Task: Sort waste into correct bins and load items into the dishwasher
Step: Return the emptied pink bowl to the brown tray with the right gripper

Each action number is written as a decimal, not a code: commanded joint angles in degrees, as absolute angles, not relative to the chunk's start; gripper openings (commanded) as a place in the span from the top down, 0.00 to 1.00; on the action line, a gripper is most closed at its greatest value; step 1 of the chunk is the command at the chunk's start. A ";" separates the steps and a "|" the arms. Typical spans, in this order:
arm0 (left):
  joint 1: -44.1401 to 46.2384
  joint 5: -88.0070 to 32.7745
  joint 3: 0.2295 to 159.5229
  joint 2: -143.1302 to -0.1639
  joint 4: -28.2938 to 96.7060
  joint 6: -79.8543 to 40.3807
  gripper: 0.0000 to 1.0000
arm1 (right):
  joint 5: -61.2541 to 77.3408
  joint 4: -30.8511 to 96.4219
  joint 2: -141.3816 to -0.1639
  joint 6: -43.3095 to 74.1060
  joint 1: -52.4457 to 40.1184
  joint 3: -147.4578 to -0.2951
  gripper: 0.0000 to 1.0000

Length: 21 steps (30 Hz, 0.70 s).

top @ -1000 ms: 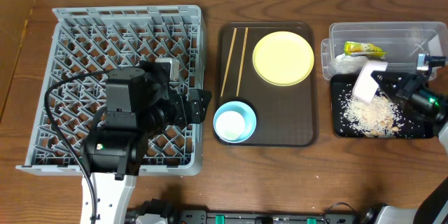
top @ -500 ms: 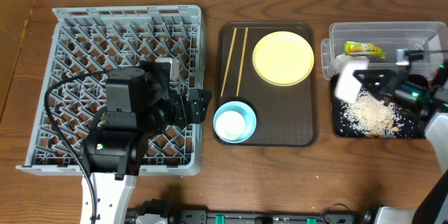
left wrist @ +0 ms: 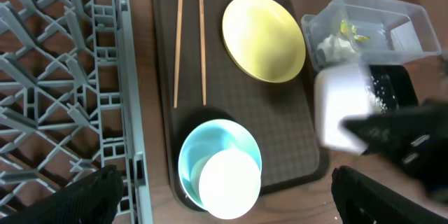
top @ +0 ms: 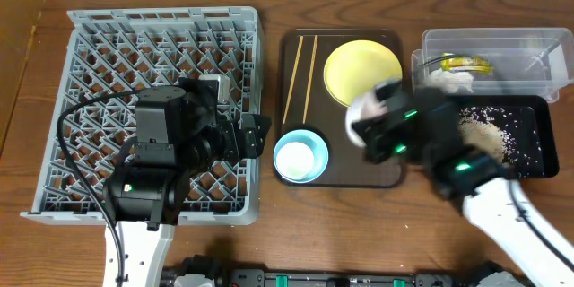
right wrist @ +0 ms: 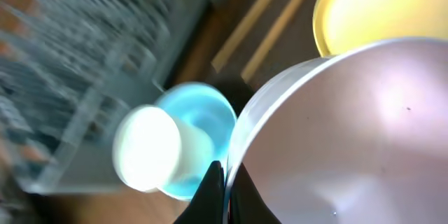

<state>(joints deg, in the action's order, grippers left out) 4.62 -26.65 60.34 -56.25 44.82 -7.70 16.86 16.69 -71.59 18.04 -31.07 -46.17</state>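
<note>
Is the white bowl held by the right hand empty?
Empty: the right wrist view shows the round white bowl's interior bare, with nothing inside.

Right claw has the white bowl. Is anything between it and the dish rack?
Yes: the left claw hangs over the right-hand middle of the dish rack, facing the white bowl. The light-blue bowl with the small cup in it sits lower. The rack's far rows look free.

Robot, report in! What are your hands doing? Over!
Left gripper open, at dish rack edge. Right gripper shut on white bowl, above brown tray. Left arm crowds the rack. Over.
</note>
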 commanded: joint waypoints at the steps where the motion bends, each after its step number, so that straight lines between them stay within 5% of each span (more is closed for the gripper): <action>1: 4.69 -27.00 61.32 -56.12 44.77 -7.99 0.04 | -2.46 19.20 -73.21 12.53 -36.25 -46.61 0.99; 13: 4.69 -27.00 61.32 -56.12 44.77 -7.99 0.04 | 3.77 25.06 -81.32 10.57 -37.76 -46.61 0.96; 17: 4.69 -27.00 61.32 -56.12 44.77 -7.99 0.04 | 7.09 25.58 -81.97 8.91 -37.95 -47.46 0.61; 21: 4.69 -27.00 61.32 -56.12 44.77 -7.99 0.04 | 11.92 29.69 -81.06 8.99 -37.89 -53.34 0.49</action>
